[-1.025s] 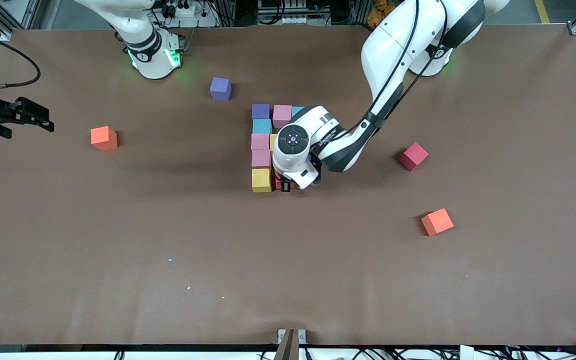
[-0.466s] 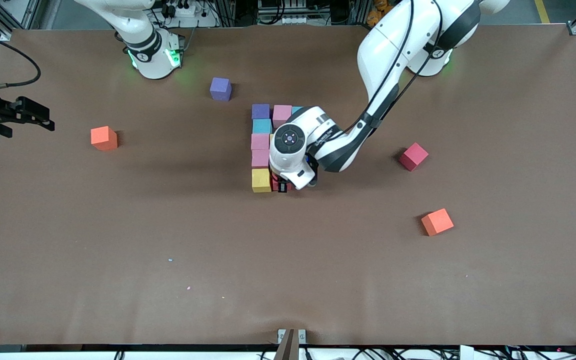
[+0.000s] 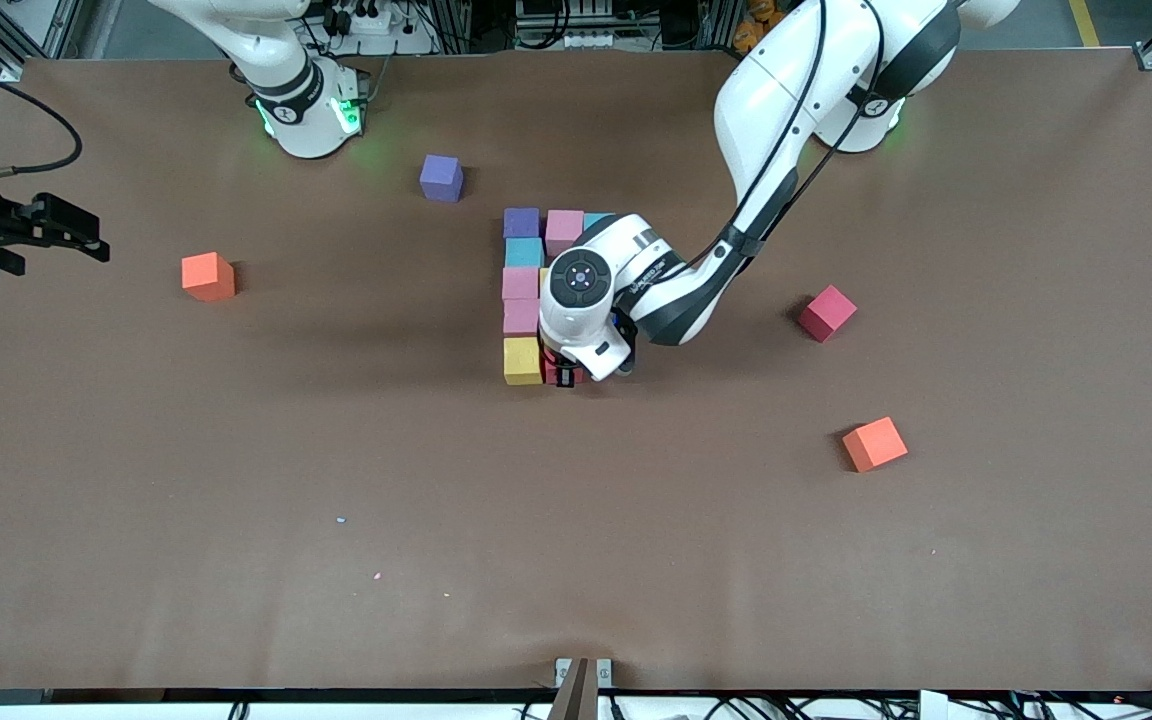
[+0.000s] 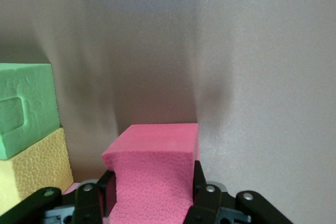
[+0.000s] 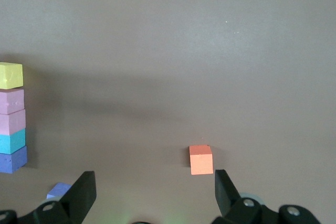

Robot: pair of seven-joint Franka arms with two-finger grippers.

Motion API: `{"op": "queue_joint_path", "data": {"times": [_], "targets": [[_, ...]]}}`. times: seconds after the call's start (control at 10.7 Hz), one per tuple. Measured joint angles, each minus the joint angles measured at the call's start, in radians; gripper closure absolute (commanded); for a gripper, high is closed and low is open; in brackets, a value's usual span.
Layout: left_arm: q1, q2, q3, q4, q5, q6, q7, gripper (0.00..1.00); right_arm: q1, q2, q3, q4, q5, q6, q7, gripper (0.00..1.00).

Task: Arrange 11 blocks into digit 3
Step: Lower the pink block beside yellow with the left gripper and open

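The left gripper (image 3: 566, 378) pinches a crimson block (image 4: 152, 169) and sets it right beside the yellow block (image 3: 523, 360) – the corner of the digit 3 (image 3: 523, 285) – to grow the nearest row. The right gripper (image 5: 152, 195) waits, fingers wide apart, holding nothing.

The left gripper (image 3: 566, 377) is closed on a crimson block (image 4: 155, 174), set down touching the yellow block (image 3: 523, 361) that ends the unfinished figure. From that yellow block a column runs up past the gripper: two pink blocks (image 3: 521, 300), a blue block (image 3: 524, 251) and a purple-blue block (image 3: 521, 221). Another pink block (image 3: 564, 230) continues the top row. A green block (image 4: 23, 108) stands just beside the gripper. A loose crimson block (image 3: 827, 312) and a loose purple block (image 3: 441, 177) lie well apart from it.
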Motion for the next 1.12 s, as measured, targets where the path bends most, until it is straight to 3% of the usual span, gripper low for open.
{"op": "queue_joint_path", "data": {"times": [0.47, 0.93, 1.12], "targets": [[-0.005, 0.003, 0.002, 0.001, 0.0, 0.011, 0.0, 1.0, 0.0, 0.0, 0.0, 0.0, 0.0, -0.003, 0.0, 0.0], [-0.009, 0.005, 0.003, 0.004, 0.0, 0.015, 0.0, 0.91, 0.0, 0.0, 0.0, 0.0, 0.0, -0.003, 0.0, 0.0], [-0.011, 0.007, 0.005, 0.005, 0.0, 0.015, 0.0, 0.8, 0.0, 0.0, 0.0, 0.0, 0.0, -0.003, 0.0, 0.0]]}}
